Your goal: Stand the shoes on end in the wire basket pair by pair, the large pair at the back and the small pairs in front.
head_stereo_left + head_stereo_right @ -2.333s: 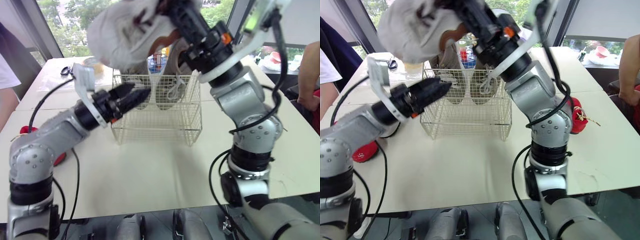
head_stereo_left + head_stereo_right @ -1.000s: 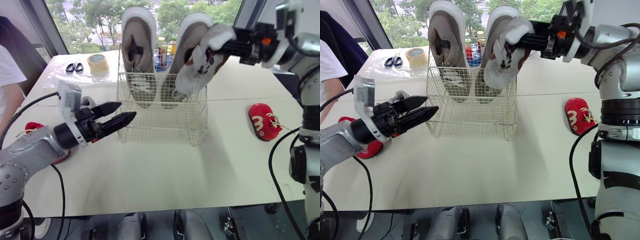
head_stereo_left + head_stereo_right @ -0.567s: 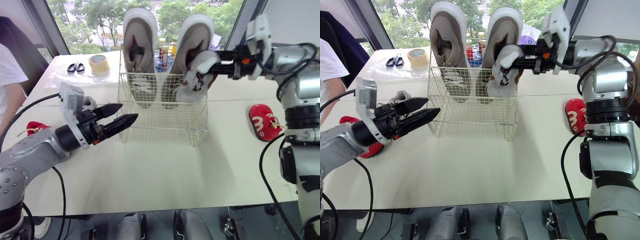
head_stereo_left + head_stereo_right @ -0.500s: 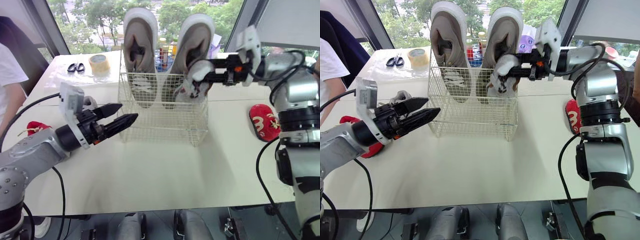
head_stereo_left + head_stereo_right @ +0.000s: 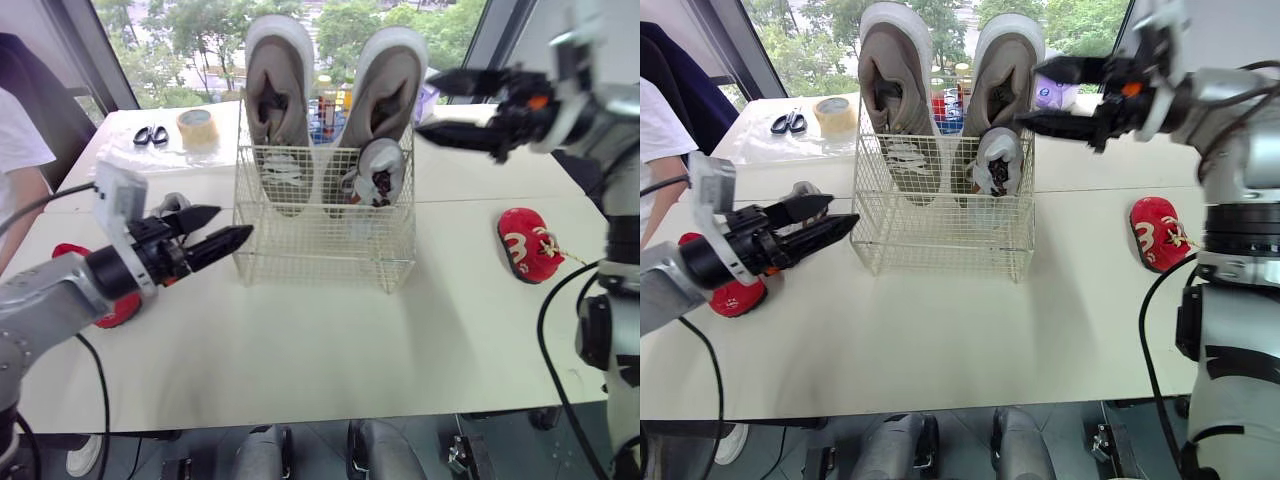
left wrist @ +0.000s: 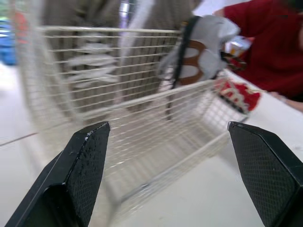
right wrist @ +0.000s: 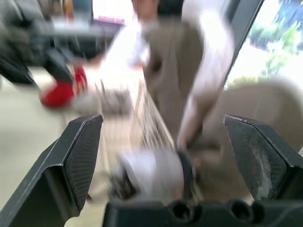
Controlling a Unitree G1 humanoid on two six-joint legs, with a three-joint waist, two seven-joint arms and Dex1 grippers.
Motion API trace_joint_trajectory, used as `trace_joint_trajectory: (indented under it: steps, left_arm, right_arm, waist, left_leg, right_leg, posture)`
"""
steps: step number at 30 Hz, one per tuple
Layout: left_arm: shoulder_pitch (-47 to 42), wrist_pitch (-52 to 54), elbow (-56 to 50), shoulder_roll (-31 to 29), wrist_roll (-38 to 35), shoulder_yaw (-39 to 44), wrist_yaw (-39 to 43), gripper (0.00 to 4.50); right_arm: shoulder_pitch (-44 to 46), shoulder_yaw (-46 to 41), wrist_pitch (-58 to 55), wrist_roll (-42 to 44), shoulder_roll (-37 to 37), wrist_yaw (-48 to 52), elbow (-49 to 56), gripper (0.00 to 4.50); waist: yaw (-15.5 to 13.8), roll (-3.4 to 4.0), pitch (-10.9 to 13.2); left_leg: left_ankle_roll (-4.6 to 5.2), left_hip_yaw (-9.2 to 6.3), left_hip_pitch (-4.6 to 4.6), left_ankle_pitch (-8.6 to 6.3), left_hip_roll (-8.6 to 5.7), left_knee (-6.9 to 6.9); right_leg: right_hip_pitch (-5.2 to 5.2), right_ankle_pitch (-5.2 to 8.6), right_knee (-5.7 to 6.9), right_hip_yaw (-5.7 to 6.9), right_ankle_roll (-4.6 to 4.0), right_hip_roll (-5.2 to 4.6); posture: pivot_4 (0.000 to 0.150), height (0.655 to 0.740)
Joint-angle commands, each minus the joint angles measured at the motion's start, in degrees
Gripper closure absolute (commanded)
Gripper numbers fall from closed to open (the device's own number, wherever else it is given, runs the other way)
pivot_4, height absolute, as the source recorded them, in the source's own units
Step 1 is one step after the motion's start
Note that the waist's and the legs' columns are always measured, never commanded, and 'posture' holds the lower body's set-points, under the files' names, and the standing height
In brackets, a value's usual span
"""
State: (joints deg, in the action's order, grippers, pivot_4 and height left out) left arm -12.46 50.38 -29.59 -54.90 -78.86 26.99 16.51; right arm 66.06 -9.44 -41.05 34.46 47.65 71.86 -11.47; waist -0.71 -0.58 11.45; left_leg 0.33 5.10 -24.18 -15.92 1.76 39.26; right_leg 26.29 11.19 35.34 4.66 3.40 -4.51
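Observation:
The wire basket [image 5: 320, 250] stands mid-table. Two large beige shoes [image 5: 278, 100] [image 5: 388, 85] stand on end at its back. A small white and brown shoe [image 5: 372, 172] stands upright in the front right corner, in front of the right beige shoe. My right gripper [image 5: 423, 103] hovers open just right of it and a little higher, touching nothing. My left gripper [image 5: 234, 221] is open and empty beside the basket's left wall [image 6: 118, 118]. One small red shoe [image 5: 530, 245] lies on the table to the right. Another [image 5: 110, 308] lies at the left, partly behind my left arm.
A tape roll [image 5: 197, 125] and scissors [image 5: 152, 135] lie at the back left of the table. A person in white [image 5: 18, 150] stands at the far left, and a red sleeve [image 6: 270, 42] shows beyond the basket. Bottles stand behind the basket.
My right gripper has opened and let go of the small white shoe, which now stands in the basket's front right. The gripper has drawn back to the right. My left gripper moved slightly left.

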Motion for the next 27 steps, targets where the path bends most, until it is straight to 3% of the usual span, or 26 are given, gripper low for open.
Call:
trace_joint_trajectory:
  steps: [1,5,8,11,15,19,27]
  left_arm:
    - [-3.45,-0.11,6.17,-2.54,2.48,4.30,-4.33,0.20]
    - [-10.41,0.42,17.71,-8.13,14.80,-0.50,-7.71,0.20]
    - [-16.34,0.60,29.53,-12.92,25.43,-9.59,-1.76,0.20]
    - [-27.04,1.67,42.26,-13.08,34.35,-18.86,3.82,0.20]
    - [-43.22,-1.29,62.05,-9.64,49.05,-31.77,14.15,0.20]
    - [-53.19,-6.47,76.85,-4.65,58.81,-37.88,24.13,0.20]
    - [-61.54,-17.16,99.55,5.80,70.21,-38.44,31.01,0.20]
  right_arm:
    - [2.22,-5.54,-8.72,8.29,1.63,-4.25,8.50,0.03]
    - [-2.69,0.09,-15.28,13.02,1.64,-3.94,21.23,0.03]
    - [-11.54,11.78,-9.73,6.56,3.61,-0.85,32.62,0.03]
    - [-15.42,15.87,-4.78,2.01,2.62,-1.79,33.49,0.03]
    - [-16.73,16.62,-2.57,-0.06,1.98,-2.91,32.59,0.03]
    - [-17.81,15.50,-3.37,0.47,2.02,-4.24,33.94,0.03]
    - [-20.10,12.58,-6.48,1.39,2.82,-9.28,37.29,0.03]
  waist:
    - [-0.02,-0.01,-0.01]
    - [0.11,-0.07,-0.04]
    - [0.24,-0.14,-0.10]
    - [-0.09,-0.15,-0.07]
    - [-0.31,-0.41,-0.20]
    - [-0.05,-0.50,-0.23]
    - [0.18,-0.54,-0.22]
  left_leg:
    - [0.01,-0.01,0.00,0.00,0.00,0.00]
    - [0.27,-0.09,0.13,-0.15,0.00,0.00]
    - [0.26,0.01,0.33,-0.15,-0.01,-0.05]
    - [0.25,0.15,0.42,-0.15,-0.03,-0.09]
    - [-0.07,0.23,0.02,0.14,-0.21,0.09]
    - [0.00,0.30,-0.06,0.09,-0.23,0.09]
    - [0.05,0.33,-0.14,0.07,-0.20,0.10]
  right_leg:
    - [-0.01,0.00,0.01,0.00,0.00,0.00]
    - [-0.08,-0.01,0.13,0.01,-0.03,0.05]
    - [-0.18,0.00,0.19,0.00,-0.04,0.08]
    - [-0.21,0.02,0.19,-0.02,-0.07,0.07]
    - [0.04,0.02,0.29,0.02,-0.06,0.07]
    - [0.04,0.02,0.14,0.02,-0.05,0.06]
    - [0.13,0.01,0.11,0.04,-0.02,0.02]
  posture:
    - [0.150,0.7400]
    - [0.150,0.7400]
    - [0.150,0.7400]
    - [0.150,0.7400]
    - [0.150,0.7400]
    - [0.150,0.7400]
    - [0.150,0.7400]
